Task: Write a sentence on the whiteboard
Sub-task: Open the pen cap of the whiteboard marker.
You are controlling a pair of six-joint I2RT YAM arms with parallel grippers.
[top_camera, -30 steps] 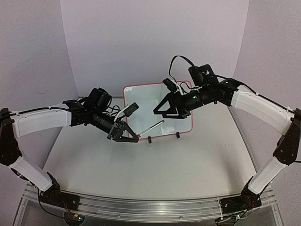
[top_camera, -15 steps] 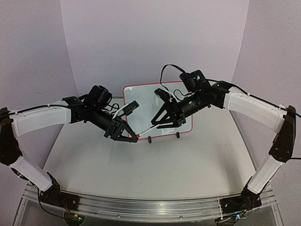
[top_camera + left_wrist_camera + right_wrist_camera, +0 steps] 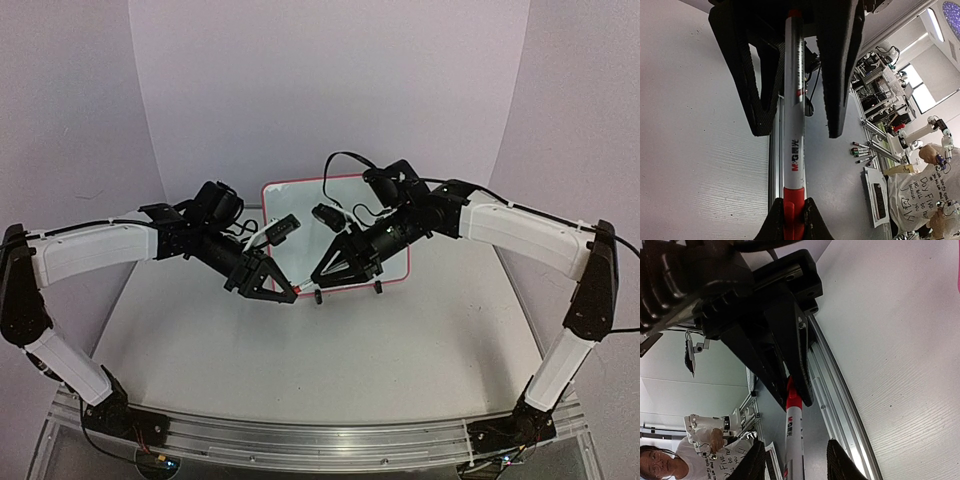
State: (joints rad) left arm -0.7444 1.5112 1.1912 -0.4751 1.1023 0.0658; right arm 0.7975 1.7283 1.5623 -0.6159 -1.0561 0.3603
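Observation:
The whiteboard (image 3: 300,203), white with a thin red frame, stands at the back centre, partly covered by both arms. No sentence shows on its bare part. My left gripper (image 3: 284,293) (image 3: 793,205) is shut on the red cap of a white marker (image 3: 306,284) (image 3: 793,125). The marker's body points toward my right gripper (image 3: 323,279) (image 3: 795,452). That gripper straddles the marker barrel (image 3: 791,437), open, with a gap on each side. In the left wrist view its two black fingers (image 3: 840,70) flank the barrel.
Two black clip feet (image 3: 378,288) hold the board on the pale tabletop (image 3: 330,360). An aluminium rail (image 3: 320,440) runs along the near edge by the arm bases. Purple walls close in the back and sides. Several spare markers (image 3: 862,150) lie beyond the table.
The right arm has swung left and down from the board to the marker, and its jaws have narrowed around the barrel. The left arm has kept its grip and hardly moved.

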